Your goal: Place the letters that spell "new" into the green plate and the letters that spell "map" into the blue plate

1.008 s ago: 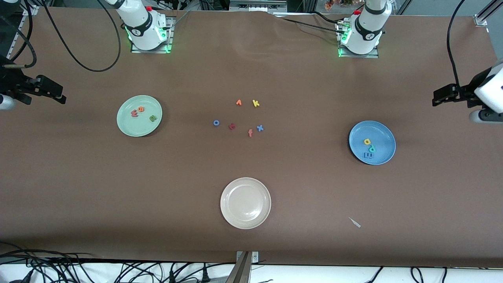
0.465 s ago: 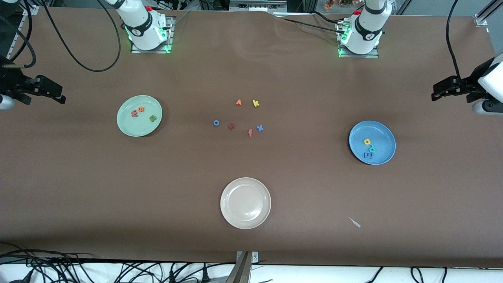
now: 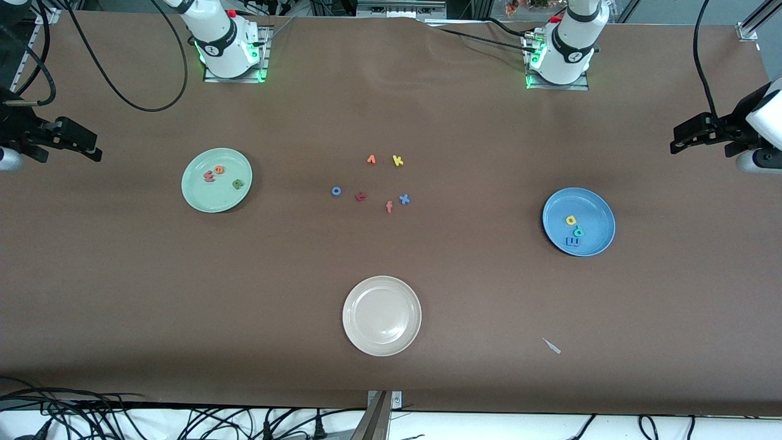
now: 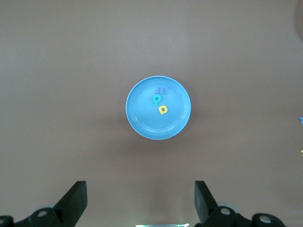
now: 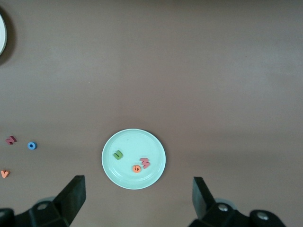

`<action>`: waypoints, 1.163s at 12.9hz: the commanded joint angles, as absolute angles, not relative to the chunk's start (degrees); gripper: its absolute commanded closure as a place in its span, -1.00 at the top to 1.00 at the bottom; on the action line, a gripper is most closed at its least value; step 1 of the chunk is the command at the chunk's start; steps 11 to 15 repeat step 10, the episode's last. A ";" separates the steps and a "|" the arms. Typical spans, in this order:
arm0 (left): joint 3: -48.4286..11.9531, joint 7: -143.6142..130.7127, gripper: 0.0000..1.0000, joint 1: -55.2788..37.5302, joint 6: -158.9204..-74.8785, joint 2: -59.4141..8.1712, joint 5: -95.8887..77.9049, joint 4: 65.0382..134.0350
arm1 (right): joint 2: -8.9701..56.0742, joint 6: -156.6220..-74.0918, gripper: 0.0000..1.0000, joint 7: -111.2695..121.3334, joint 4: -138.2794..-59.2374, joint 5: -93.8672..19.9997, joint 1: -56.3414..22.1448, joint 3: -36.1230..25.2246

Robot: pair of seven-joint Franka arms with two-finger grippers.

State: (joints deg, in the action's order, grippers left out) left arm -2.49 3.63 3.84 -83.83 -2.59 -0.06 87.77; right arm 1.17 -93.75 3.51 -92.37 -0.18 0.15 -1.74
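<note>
The green plate [image 3: 201, 195] holds the pinkish-red "w" [image 3: 209, 176], the orange "e" [image 3: 219, 170] and the green "n" [image 3: 237, 183]. In the right wrist view the green plate [image 5: 125, 142] shows the same three letters. The blue plate [image 3: 595, 211] holds the yellow "a" [image 3: 571, 220], the teal "p" [image 3: 578, 231] and the blue "m" [image 3: 573, 242]. The left wrist view shows the blue plate [image 4: 142, 120] with them in it. My left gripper [image 3: 677, 139] hangs open and empty over the left arm's end of the table. My right gripper [image 3: 96, 146] hangs open and empty over the right arm's end.
Loose letters lie mid-table: orange "v" [image 3: 371, 159], yellow "k" [image 3: 398, 161], blue "o" [image 3: 336, 191], dark red "t" [image 3: 361, 196], an "f" [image 3: 389, 207] and blue "x" [image 3: 404, 199]. A cream-white plate [image 3: 382, 342] sits nearer the front camera. A small white scrap [image 3: 551, 346] lies toward the left arm's end.
My left gripper has drawn a little way toward the robots' side of the table. The right arm, the plates and the letters have not moved.
</note>
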 commanded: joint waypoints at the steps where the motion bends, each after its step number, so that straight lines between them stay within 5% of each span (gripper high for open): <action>1: -1.58 2.03 1.00 2.90 -83.85 -1.23 -1.67 88.86 | 0.97 -93.52 1.00 4.57 -92.11 -0.97 0.09 -2.20; 15: -1.49 0.18 1.00 1.93 -85.51 -0.97 -2.72 89.38 | 0.88 -93.43 1.00 4.57 -92.20 -0.62 0.09 -2.11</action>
